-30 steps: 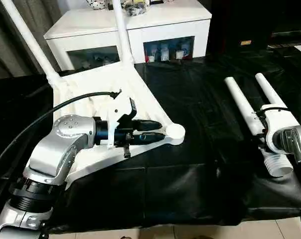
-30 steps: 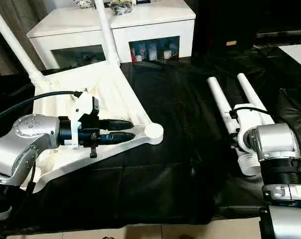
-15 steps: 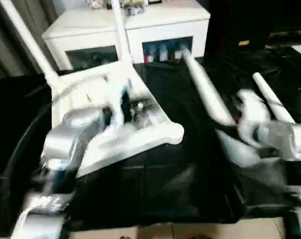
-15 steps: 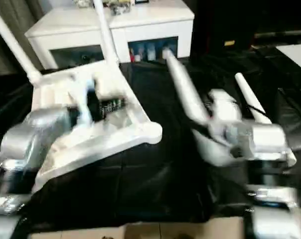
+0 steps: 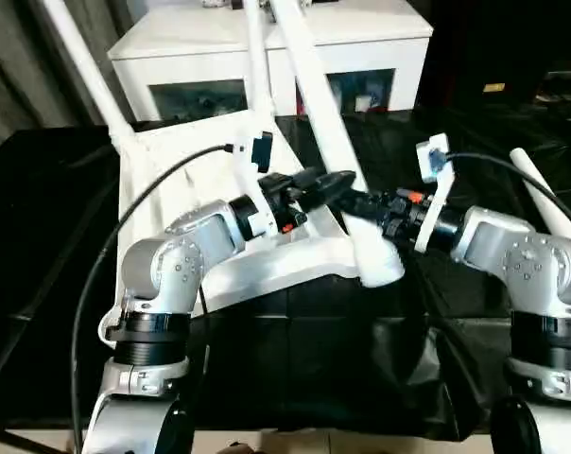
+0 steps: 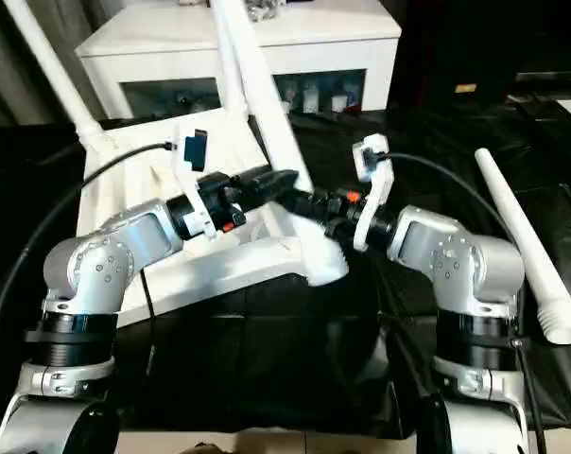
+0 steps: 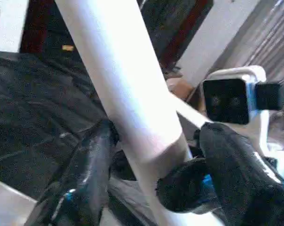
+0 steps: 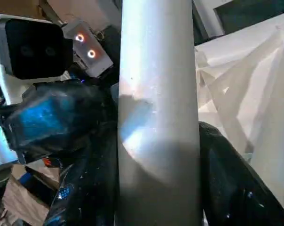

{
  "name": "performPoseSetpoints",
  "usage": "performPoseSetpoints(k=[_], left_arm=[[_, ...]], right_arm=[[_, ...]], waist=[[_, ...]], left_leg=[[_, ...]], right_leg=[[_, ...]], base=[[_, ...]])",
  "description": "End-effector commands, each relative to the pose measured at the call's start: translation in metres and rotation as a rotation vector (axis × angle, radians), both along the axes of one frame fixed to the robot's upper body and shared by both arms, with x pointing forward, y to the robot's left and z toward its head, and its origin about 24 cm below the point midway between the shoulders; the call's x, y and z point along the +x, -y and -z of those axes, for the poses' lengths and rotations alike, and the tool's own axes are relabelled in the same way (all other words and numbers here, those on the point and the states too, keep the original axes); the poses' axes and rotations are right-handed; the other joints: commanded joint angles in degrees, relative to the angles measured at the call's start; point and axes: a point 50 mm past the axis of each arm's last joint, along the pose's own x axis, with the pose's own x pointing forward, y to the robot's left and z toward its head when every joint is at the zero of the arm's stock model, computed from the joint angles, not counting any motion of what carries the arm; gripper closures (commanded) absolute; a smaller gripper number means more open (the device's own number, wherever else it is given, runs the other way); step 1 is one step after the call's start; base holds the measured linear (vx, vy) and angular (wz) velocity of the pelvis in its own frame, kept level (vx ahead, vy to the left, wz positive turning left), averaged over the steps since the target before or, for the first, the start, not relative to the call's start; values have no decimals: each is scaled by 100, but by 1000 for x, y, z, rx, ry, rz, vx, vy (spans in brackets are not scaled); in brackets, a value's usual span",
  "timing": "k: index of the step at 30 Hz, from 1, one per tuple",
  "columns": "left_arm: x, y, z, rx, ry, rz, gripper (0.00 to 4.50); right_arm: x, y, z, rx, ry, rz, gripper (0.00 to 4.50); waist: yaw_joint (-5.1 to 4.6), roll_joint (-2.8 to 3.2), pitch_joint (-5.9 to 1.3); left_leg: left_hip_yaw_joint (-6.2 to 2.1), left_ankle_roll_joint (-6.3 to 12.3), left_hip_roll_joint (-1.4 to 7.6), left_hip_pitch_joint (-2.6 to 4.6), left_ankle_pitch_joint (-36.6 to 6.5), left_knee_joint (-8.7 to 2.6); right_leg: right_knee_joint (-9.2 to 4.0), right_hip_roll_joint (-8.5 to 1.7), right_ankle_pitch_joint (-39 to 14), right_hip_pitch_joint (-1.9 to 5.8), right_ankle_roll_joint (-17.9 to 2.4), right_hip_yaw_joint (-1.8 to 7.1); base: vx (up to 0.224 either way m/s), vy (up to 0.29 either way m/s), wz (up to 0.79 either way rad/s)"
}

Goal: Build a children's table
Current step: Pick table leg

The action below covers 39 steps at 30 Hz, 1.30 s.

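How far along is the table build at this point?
Done: the far-left leg and far-right leg stand in sockets of the upturned tabletop. In hand: the right pincer grips a third leg, tilted, its wide end at a near corner, with the left pincer at the same leg. Left: seating it, then fitting the fourth leg lying on the black cover.
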Motion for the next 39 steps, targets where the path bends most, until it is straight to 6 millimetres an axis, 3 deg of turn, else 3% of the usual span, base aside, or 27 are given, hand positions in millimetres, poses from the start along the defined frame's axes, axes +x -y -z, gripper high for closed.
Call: performPoseSetpoints(k=[1,7,20,25,26,30,32,39], left_arm=[[-7,10,-14,-43,43,63,94],[-9,8,-17,-78,46,71,44],[-4,-8,-24,-170,26,32,43],[-1,-11,-23,-165,15,27,80],[0,-12,-22,-163,11,32,108],[1,-13,-22,-173,12,48,128],[0,-15,-23,-211,23,106,164],[-19,-19,-37,-399,66,377,218]], right_arm=[[-4,-11,-1,-20,9,-54,268],[-5,-14,-3,-16,11,-60,268],[-10,-11,-2,-28,9,-92,268],[-15,-12,-3,-15,11,-131,268],[-18,-13,-2,-10,10,-151,268],[-22,-14,-1,-2,5,-182,268],[-27,-15,-1,29,-2,-228,268],[-41,-21,-6,188,-30,-369,268]], waist=[[7,-208,-462],[-12,-231,-458],[3,-235,-460],[11,-229,-456],[6,-224,-456],[8,-221,-462],[10,-198,-459],[24,-181,-462]], left_leg=[[-105,240,269,101,-767,-438],[-106,227,263,90,-766,-440],[-106,213,270,105,-775,-449],[-108,178,267,109,-852,-455],[-109,177,265,99,-837,-456],[-113,178,267,99,-807,-456],[-108,170,262,108,-846,-455],[-105,178,265,109,-880,-457]], right_leg=[[-393,-258,-1803,264,-1092,176],[-418,-262,-1921,263,-1003,176],[-409,-256,-1772,262,-1029,178],[-418,-257,-1781,268,-1011,179],[-415,-256,-1746,270,-1019,179],[-405,-256,-1672,272,-1042,178],[-418,-261,-1721,268,-1044,179],[-376,-270,-1632,271,-1212,172]], base=[[0,0,0],[0,0,0],[0,0,0],[0,0,0],[0,0,0],[0,0,0],[0,0,0],[0,0,0]])
